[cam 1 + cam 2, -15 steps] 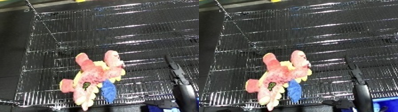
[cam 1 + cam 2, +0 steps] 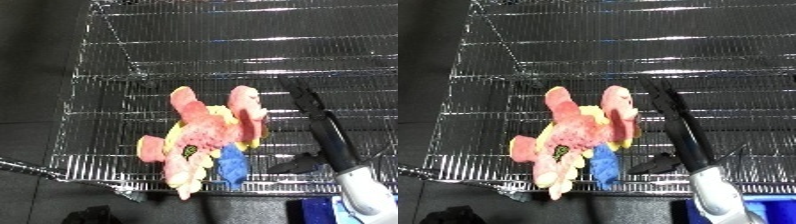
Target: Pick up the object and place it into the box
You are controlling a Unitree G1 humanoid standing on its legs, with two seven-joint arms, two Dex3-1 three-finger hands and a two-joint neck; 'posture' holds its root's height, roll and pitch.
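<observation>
A pink plush toy (image 2: 206, 135) with yellow and blue parts lies inside the wire mesh bin (image 2: 107, 85), close to its near wall. My right hand (image 2: 313, 114) reaches up from the lower right with its black fingers straight, just to the right of the toy and apart from it. It holds nothing. The thumb (image 2: 298, 162) sticks out to the left near the bin's front rim. My left hand shows in part at the bottom left of both views.
The bin's wire walls rise at the left and far side, and its near rim (image 2: 133, 175) runs along the bottom. A blue object (image 2: 753, 212) sits at the lower right corner outside the bin. Dark floor lies to the left.
The camera has shifted, so the whole picture sits differently. My right hand has come further into view and reaches higher beside the toy. The toy lies as before.
</observation>
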